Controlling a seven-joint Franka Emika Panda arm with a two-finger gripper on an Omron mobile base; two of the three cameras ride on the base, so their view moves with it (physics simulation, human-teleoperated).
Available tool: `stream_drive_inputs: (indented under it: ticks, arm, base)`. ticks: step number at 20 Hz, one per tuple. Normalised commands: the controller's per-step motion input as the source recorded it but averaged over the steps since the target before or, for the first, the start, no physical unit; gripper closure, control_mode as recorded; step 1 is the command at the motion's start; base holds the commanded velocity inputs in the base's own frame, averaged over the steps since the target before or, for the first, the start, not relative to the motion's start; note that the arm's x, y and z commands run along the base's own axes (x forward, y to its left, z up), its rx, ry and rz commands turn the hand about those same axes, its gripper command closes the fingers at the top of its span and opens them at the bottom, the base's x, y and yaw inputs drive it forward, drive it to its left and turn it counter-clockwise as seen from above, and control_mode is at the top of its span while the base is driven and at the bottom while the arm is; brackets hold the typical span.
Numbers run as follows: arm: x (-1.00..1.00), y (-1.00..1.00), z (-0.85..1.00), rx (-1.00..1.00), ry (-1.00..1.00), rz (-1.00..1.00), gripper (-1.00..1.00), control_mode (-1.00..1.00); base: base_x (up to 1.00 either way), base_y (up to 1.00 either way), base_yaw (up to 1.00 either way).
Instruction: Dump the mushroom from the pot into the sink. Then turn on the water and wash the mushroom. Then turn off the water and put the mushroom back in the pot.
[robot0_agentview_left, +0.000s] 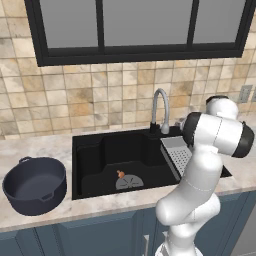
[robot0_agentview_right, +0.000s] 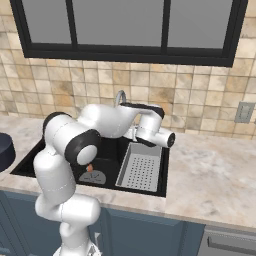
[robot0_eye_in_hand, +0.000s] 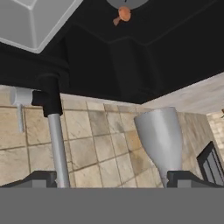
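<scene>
In the hand view we see our gripper (robot0_eye_in_hand: 111, 178) with jaws spread wide and grasping nothing, flanking the chrome faucet (robot0_eye_in_hand: 56, 140). The left base view adds the round navy pot (robot0_agentview_left: 35, 185) on the marble counter (robot0_agentview_left: 45, 147) at the sink's nine o'clock. The small orange mushroom (robot0_agentview_left: 120, 174) lies in the black rectangular sink (robot0_agentview_left: 92, 155), at the grey drain's (robot0_agentview_left: 129, 183) eleven o'clock.

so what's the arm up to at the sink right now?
The mushroom already lies in the sink, at the edge of the drain, and the pot stands empty on the counter to the left. The arm has reached over the basin to the faucet; the hand view shows the gripper open, its fingertips either side of the faucet's neck, not holding anything. No water can be seen running, so it looks set to turn the water on.
</scene>
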Motion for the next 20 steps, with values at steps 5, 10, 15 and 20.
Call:
stream_drive_inputs:
  ticks: [5,10,15,20]
  arm:
    - [0.22,-0.02,-0.12,0.0,0.0,0.0,-1.0,-1.0]
    - [0.24,0.0,-0.13,0.0,0.0,0.0,-1.0,-1.0]
    - [0.23,0.0,-0.11,0.0,0.0,0.0,-1.0,-1.0]
    - [0.22,0.0,-0.08,0.0,0.0,0.0,-1.0,-1.0]
  base:
    - [0.0,0.0,0.0]
    - [0.0,0.0,0.0]
    - [0.0,0.0,0.0]
    - [0.0,0.0,0.0]
